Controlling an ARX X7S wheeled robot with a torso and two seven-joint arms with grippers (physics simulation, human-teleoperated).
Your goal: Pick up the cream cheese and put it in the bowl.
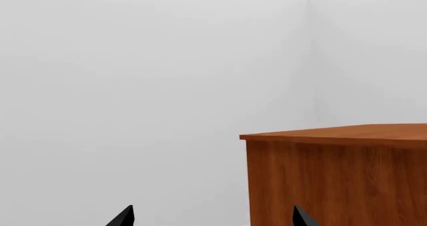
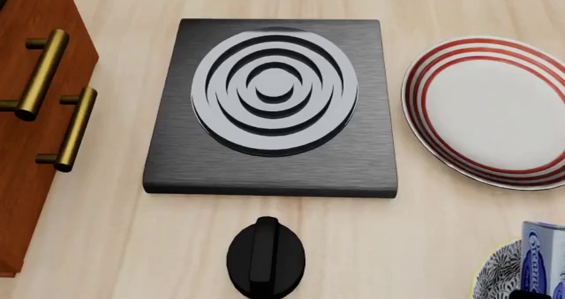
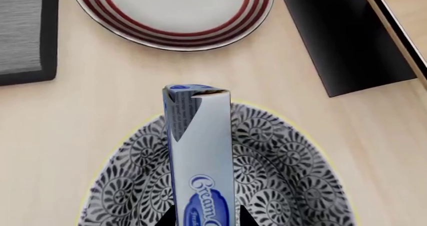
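Observation:
The cream cheese, a light-blue box with a dark blue oval logo, stands on end over the bowl, which has a grey-and-white floral pattern and a yellowish rim. My right gripper is shut on the box's lower end, one black fingertip on each side. The head view catches the cream cheese and the bowl only at its bottom right corner. My left gripper is open and holds nothing. It faces a white wall, away from both objects.
A red-striped white plate lies just beyond the bowl. A black stove plate with its knob fills the middle of the wooden counter. A brown cabinet with brass handles stands at the left, and the cabinet also shows near my left gripper.

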